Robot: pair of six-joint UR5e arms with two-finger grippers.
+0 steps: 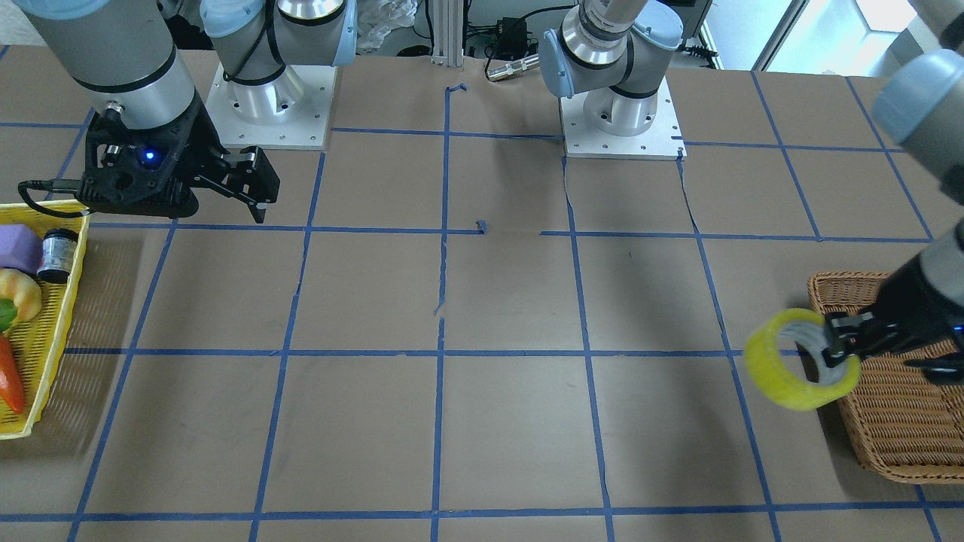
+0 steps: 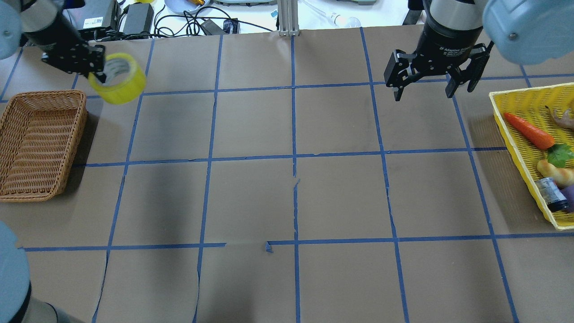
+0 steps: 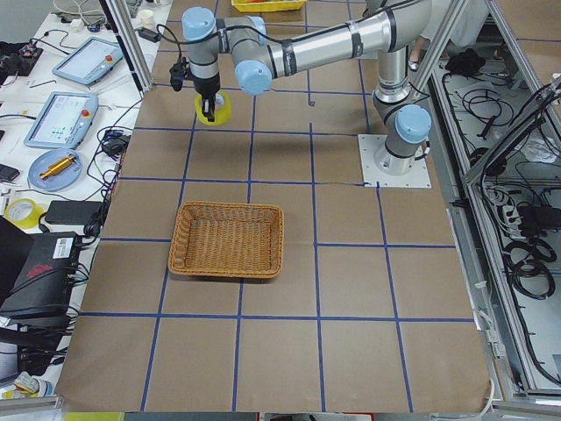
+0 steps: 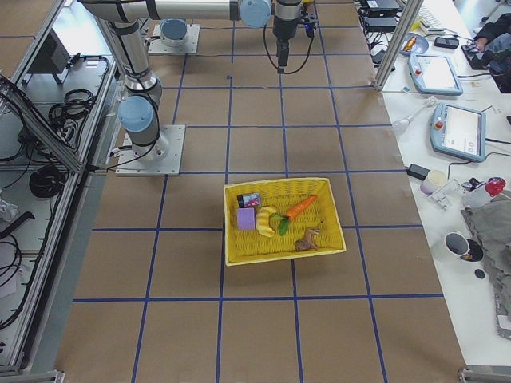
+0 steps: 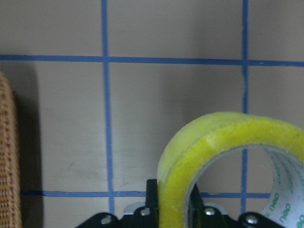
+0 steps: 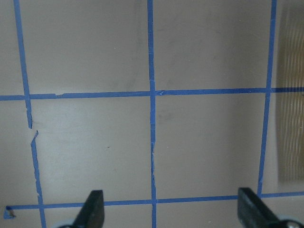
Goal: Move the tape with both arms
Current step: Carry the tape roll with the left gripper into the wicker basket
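The left tool (image 2: pixel 99 74) grips the tape (image 2: pixel 120 83) over the desk (image 2: pixel 251 125) at upper left; the right tool (image 2: pixel 429 93) hangs open at upper right.

Two opposed high views, two end-on, two close wrist views (the table (image 2: pixel 251 197) common to all)

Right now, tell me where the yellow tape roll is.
The tape is clamped in the left gripper at the overhead view's upper left, on the robot's left side, just past the far right corner of the wicker basket.
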